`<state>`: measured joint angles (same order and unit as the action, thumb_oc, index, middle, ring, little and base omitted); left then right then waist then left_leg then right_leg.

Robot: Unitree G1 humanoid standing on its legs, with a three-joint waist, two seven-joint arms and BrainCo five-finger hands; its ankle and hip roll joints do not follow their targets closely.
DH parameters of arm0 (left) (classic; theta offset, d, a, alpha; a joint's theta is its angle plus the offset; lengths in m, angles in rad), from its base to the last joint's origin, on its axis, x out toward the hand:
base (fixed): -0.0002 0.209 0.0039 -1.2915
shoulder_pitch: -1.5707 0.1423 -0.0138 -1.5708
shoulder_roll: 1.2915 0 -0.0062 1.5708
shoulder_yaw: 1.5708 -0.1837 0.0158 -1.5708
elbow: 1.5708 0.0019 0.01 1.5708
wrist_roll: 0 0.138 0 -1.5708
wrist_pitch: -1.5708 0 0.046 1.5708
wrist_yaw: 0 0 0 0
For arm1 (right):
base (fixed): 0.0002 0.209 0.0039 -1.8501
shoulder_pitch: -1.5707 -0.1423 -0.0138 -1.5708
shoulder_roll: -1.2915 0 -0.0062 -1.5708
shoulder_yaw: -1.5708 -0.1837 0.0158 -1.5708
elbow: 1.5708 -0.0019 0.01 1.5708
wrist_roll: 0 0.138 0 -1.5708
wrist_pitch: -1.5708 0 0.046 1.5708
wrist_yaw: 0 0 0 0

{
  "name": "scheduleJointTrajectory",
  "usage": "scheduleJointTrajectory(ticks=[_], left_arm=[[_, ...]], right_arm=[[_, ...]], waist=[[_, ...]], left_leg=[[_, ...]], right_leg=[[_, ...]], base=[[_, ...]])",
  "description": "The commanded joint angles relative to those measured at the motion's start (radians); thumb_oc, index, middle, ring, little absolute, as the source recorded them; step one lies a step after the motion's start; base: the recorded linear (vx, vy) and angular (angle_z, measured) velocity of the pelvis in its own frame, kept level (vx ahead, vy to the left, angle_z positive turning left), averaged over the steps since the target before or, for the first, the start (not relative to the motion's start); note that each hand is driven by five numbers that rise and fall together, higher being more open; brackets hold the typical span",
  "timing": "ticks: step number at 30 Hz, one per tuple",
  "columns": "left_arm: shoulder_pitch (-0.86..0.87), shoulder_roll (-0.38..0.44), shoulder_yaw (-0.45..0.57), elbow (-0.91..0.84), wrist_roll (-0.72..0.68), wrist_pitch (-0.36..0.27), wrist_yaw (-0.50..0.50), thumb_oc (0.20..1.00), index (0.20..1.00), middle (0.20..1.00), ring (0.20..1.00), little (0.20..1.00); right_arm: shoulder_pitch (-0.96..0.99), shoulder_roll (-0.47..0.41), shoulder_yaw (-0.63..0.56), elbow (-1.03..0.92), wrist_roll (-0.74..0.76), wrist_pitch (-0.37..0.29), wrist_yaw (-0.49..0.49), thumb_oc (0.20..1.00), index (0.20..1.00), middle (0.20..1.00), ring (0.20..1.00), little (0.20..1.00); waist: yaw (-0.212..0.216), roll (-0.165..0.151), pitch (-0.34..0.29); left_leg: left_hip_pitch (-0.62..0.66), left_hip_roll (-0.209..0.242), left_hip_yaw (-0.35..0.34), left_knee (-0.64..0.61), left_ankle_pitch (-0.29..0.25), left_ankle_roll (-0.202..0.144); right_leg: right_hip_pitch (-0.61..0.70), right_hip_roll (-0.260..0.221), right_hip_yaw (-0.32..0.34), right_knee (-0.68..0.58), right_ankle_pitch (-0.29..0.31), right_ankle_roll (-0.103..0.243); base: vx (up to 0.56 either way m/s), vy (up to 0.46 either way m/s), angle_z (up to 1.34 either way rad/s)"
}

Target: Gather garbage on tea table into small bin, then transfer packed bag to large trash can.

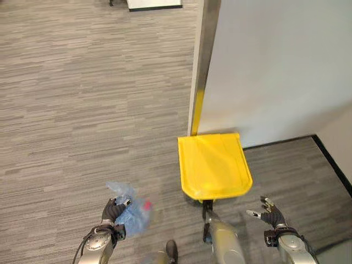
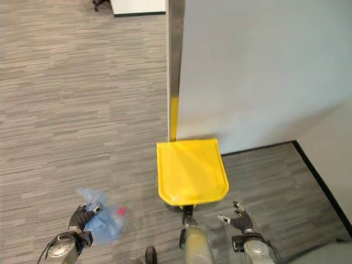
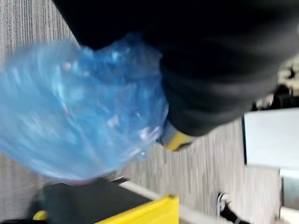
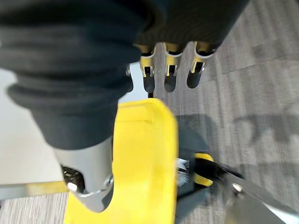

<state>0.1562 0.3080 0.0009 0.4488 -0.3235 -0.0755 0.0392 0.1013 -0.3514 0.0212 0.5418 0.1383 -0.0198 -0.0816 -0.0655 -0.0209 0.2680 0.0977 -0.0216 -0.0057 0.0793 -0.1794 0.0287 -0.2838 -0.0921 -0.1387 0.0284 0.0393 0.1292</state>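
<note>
Two hands at the transfer step: left hand (image 1: 111,212) clutches the crumpled translucent blue plastic bag (image 1: 131,212) beside the yellow-lidded large trash can (image 1: 214,165); right hand (image 1: 270,213) hangs spread, empty. Next: raise the shut lid, drop the bag in.

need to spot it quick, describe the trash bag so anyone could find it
Start at the yellow lid against the grey wall. On its left, over the carpet, the left robot hand clutches the bag: crinkled translucent blue plastic, something red inside.
</note>
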Motion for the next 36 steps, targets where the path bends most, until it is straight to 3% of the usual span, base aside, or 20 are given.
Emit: scheduleJointTrajectory(ticks=[1, 6, 13, 17, 22, 27, 28, 36], left_arm=[[0.011, 0.064, 0.020, -0.067, 0.026, -0.055, -0.007, 0.200, 0.200, 0.200, 0.200, 0.200], [-0.005, 0.063, 0.011, -0.054, 0.018, -0.055, -0.003, 0.200, 0.200, 0.200, 0.200, 0.200], [0.006, 0.048, 0.011, -0.055, 0.020, -0.066, 0.008, 0.200, 0.200, 0.200, 0.200, 0.200], [0.001, 0.062, -0.014, -0.058, 0.037, -0.062, -0.019, 0.200, 0.200, 0.200, 0.200, 0.200], [-0.049, 0.070, -0.064, -0.068, 0.044, -0.075, -0.034, 0.200, 0.200, 0.200, 0.200, 0.200], [-0.094, 0.077, -0.110, -0.086, 0.031, -0.092, -0.032, 0.200, 0.200, 0.200, 0.200, 0.200], [-0.142, 0.092, -0.165, -0.111, 0.017, -0.109, -0.035, 0.200, 0.200, 0.200, 0.200, 0.200], [-0.201, 0.121, -0.270, -0.180, 0.006, -0.126, -0.066, 0.200, 0.200, 0.200, 0.200, 0.200]], right_arm=[[-0.010, -0.010, -0.025, -0.011, 0.026, -0.038, -0.014, 1.000, 1.000, 1.000, 1.000, 1.000], [-0.007, -0.014, -0.059, -0.023, 0.051, -0.057, -0.043, 1.000, 1.000, 1.000, 1.000, 1.000], [-0.011, 0.010, -0.104, -0.053, 0.063, -0.090, -0.098, 1.000, 1.000, 1.000, 1.000, 1.000], [-0.060, 0.003, 0.035, -0.006, 0.017, -0.045, -0.013, 1.000, 1.000, 1.000, 1.000, 1.000], [-0.216, 0.012, 0.188, -0.044, 0.012, -0.049, 0.036, 1.000, 1.000, 1.000, 1.000, 1.000], [-0.353, 0.007, 0.263, -0.074, 0.012, -0.062, 0.027, 1.000, 1.000, 1.000, 1.000, 1.000], [-0.503, -0.011, 0.316, -0.069, 0.012, -0.069, 0.009, 1.000, 1.000, 1.000, 1.000, 1.000], [-0.695, -0.038, 0.372, 0.006, 0.047, -0.070, -0.012, 1.000, 1.000, 1.000, 1.000, 1.000]], waist=[[-0.022, -0.048, -0.052], [-0.043, -0.030, -0.078], [-0.061, -0.016, -0.094], [-0.035, -0.024, -0.086], [0.011, -0.014, -0.060], [0.037, -0.012, -0.044], [0.055, -0.020, -0.032], [0.069, -0.039, -0.018]], left_leg=[[0.058, -0.070, -0.032, 0.076, -0.144, -0.008], [0.065, -0.029, -0.048, 0.039, -0.128, -0.033], [0.086, -0.020, -0.021, -0.005, -0.123, -0.028], [0.095, -0.032, -0.023, -0.036, -0.114, -0.020], [0.073, -0.039, -0.035, -0.029, -0.110, -0.015], [0.049, -0.039, -0.047, -0.014, -0.106, -0.018], [0.031, -0.037, -0.052, -0.007, -0.102, -0.022], [0.019, -0.039, -0.047, 0.007, -0.107, -0.023]], right_leg=[[-0.022, -0.016, 0.069, 0.015, 0.090, 0.036], [-0.031, -0.004, 0.055, 0.035, 0.071, 0.020], [-0.029, 0.017, 0.058, 0.023, 0.072, 0.023], [-0.030, 0.013, 0.058, 0.006, 0.090, 0.027], [-0.049, -0.007, 0.042, 0.011, 0.096, 0.023], [-0.058, -0.019, 0.027, 0.013, 0.095, 0.018], [-0.064, -0.024, 0.018, 0.009, 0.100, 0.018], [-0.069, -0.024, 0.018, 0.007, 0.107, 0.019]], base=[[0.12, -0.075, 0.34], [0.12, -0.091, 0.21], [0.01, -0.004, 0.05], [-0.03, -0.012, -0.11], [-0.02, -0.009, -0.04], [-0.03, -0.030, 0.19], [-0.05, -0.059, 0.25], [-0.03, -0.022, -0.01]])
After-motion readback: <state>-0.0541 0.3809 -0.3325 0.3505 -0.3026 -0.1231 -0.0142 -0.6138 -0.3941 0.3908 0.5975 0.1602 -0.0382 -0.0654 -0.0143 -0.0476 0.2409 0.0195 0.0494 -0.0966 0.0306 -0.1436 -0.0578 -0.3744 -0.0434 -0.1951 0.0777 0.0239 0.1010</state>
